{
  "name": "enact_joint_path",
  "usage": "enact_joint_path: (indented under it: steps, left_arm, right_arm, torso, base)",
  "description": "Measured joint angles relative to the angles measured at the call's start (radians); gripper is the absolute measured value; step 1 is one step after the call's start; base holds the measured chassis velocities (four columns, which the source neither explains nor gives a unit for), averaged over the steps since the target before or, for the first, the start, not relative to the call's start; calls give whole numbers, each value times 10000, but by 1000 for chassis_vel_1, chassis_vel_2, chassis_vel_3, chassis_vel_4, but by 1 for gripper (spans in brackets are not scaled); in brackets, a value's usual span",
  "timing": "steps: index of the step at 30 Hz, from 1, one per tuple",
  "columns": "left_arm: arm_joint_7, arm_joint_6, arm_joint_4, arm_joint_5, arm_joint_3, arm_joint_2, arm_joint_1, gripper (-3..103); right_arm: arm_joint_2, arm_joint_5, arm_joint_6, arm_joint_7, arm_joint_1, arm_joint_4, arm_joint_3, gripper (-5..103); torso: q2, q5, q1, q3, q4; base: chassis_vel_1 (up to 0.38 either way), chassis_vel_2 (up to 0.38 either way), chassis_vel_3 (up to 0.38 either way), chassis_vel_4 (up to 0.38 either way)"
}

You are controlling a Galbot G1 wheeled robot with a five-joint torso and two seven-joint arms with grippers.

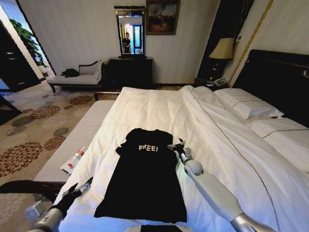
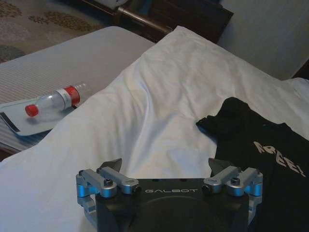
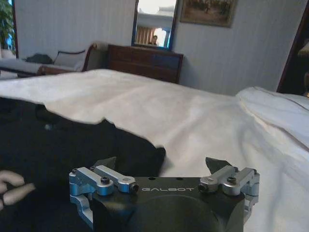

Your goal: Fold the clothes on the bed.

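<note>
Black short-sleeved cotton T-shirt (image 1: pixel 143 179) with white "FREE!" lettering, lay flat and face up on the white duvet of the large bed (image 1: pixel 212 130), near the foot edge, collar toward the far side, hem toward the robot. Dark wooden headboard (image 1: pixel 280 82) and white pillows (image 1: pixel 248 104) stood along the bed's right edge. Left gripper (image 1: pixel 83 186), jaws spread wide and holding nothing, hovered over bare duvet just beside the shirt's lower left hem, near the bed's left edge. Right gripper (image 1: pixel 175 146), jaws likewise wide apart and empty, sat just beside the shirt's right sleeve at chest level; contact with the cloth could not be told. Clear plastic bottle with red cap and red label (image 2: pixel 54 101) lay on its side on a flat pale tray (image 2: pixel 29 126) atop the grey bench (image 1: pixel 77 140) along the bed's left edge.
</note>
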Motion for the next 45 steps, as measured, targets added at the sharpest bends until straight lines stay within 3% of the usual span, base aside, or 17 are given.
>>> enact_joint_path:
  steps: [7,17,28,36,40,45]
  left_arm:
    - [-39,11,-15,104,108,-30,-63,100]
    - [-22,13,-10,-41,-114,-15,36,100]
    - [119,-87,94,-505,-812,12,408,100]
    - [131,-107,82,-620,-981,22,463,100]
    - [131,-108,53,-616,-931,-65,446,100]
    - [131,-109,59,-544,-767,-103,385,100]
  right_arm:
    - [0,-620,9,-228,-577,181,89,100]
    - [66,-898,10,-251,-265,-70,-401,100]
    - [459,-752,-219,-243,905,-837,-985,100]
    - [653,-726,-339,-252,774,-491,-1312,100]
    - [1020,605,-701,125,587,443,-831,100]
    - [597,773,-730,253,331,782,-518,100]
  torso:
    - [1,-3,0,0,0]
    - [0,-3,-1,0,-1]
    - [1,-2,0,0,0]
    - [1,-3,0,0,1]
    - [2,-2,0,0,6]
    - [3,-6,-1,-1,-3]
  base:
    - [0,0,0,0]
    - [0,0,0,0]
    - [0,0,0,0]
    - [0,0,0,0]
    - [0,0,0,0]
    - [0,0,0,0]
